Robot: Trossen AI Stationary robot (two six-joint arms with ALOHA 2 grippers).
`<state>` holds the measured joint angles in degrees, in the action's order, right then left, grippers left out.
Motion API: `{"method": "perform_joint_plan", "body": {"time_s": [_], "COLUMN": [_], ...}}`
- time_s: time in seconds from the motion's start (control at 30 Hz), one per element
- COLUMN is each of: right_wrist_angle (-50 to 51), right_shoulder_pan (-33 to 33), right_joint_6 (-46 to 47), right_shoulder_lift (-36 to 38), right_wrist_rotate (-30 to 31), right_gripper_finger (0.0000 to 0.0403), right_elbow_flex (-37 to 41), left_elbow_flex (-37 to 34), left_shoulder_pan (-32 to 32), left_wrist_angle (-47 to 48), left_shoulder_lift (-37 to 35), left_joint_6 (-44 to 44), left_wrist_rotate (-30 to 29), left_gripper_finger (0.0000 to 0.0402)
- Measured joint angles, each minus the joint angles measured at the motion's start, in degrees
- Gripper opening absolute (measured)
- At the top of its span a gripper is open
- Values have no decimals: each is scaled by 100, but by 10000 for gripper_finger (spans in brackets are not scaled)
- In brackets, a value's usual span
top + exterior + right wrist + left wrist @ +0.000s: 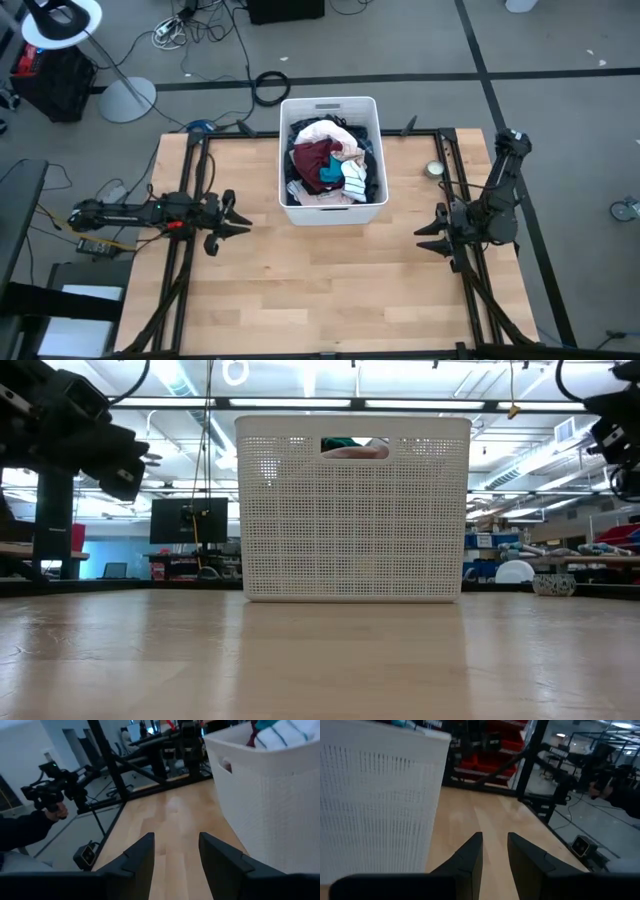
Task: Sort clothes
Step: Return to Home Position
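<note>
Left gripper hangs empty above the left part of the table, fingers parted by a narrow gap with nothing between them. The right gripper hangs empty above the right part, fingers spread somewhat wider. Both are well apart from the basket, which stands upright at the far middle of the table. Assessment: sorting appears finished, since no garment shows on the tabletop in any view and all the clothes in view lie inside the basket. Judged outstanding: only parking the arms, and both sit folded low at their own sides, at or near a rest pose. Count, by size: one table; two arms; one white slotted basket; one heap of clothes, reaching about to the rim, with teal and pink cloth showing through the handle slot in the low view. Pieces told apart from above: one white piece at the far end; one maroon piece in the middle; one pale pink piece at the near end; one teal piece just beside the maroon; one white piece with thin dark stripes to the right of the teal. Dark cloth lies along the right wall, number not determinable. The total garment count cannot be established because lower layers are hidden. One small round object lies on the table near the right arm's frame; its identity is unclear.
</note>
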<state>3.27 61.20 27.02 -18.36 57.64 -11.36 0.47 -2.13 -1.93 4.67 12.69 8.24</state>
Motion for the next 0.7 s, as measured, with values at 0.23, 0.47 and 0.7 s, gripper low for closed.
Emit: {"method": "perform_joint_plan", "body": {"time_s": [0.23, 0.47, 0.7], "right_wrist_angle": [-17, -739, -1665], "right_shoulder_pan": [488, 288, -881], "right_joint_6": [-766, -1006, -944], "right_shoulder_lift": [538, 866, 808], "right_wrist_rotate": [569, -40, -904], "right_gripper_finger": [155, 155, 155], "right_elbow_flex": [1, 377, 1073], "left_elbow_flex": [1, 2, 2], "left_shoulder_pan": [0, 0, 0], "left_wrist_angle": [7, 17, 20], "left_shoulder_lift": [-259, -253, -253], "left_joint_6": [-138, -90, -80], "left_wrist_rotate": [18, 20, -21], "left_gripper_finger": [96, 96, 96]}}
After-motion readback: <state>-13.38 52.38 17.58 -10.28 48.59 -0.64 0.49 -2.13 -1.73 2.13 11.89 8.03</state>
